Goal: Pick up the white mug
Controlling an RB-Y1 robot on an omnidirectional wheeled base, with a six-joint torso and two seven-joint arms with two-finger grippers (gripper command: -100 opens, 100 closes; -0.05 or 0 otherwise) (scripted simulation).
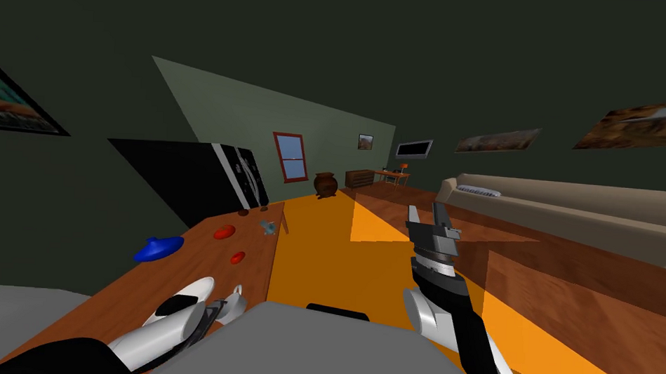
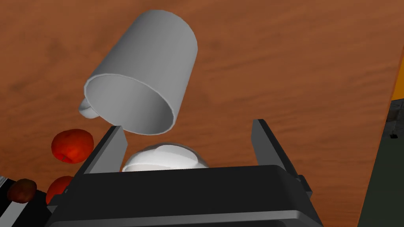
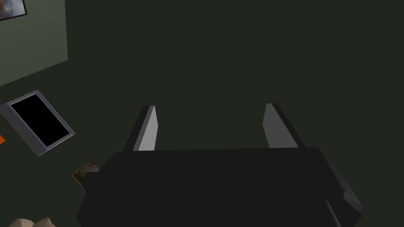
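So starting at the far left of the wooden table [image 1: 202,263] there's a blue dish [image 1: 159,248], and a bit further along sit a couple of red fruits [image 1: 224,231] with a few small brown bits beyond them near the far end. Closer to me, near the table's near right corner, is the mug [image 2: 144,67], drawn plain pale grey-white. From the left wrist camera its open mouth is turned toward the hand and its handle pokes out on the side where one red fruit sits. I honestly can't tell if it's standing up or tipped over. The left gripper [image 2: 187,125] is right over it, fingers spread wide and gripping nothing. The mug's rim sits just past the tip of one finger [image 2: 112,144], more off to that finger's side than squarely between the two, and I can't say if they touch. There's also a white rounded thing [image 2: 163,157] between the fingers, right up against the gripper's body, no idea what it is. Moving right past the table edge you get the orange floor [image 1: 315,251]. Then the right gripper [image 1: 425,212] is held up in the air over that floor, well away from the table, fingers wide apart too and empty. Furthest right is a long beige sofa [image 1: 569,206] along the wall.
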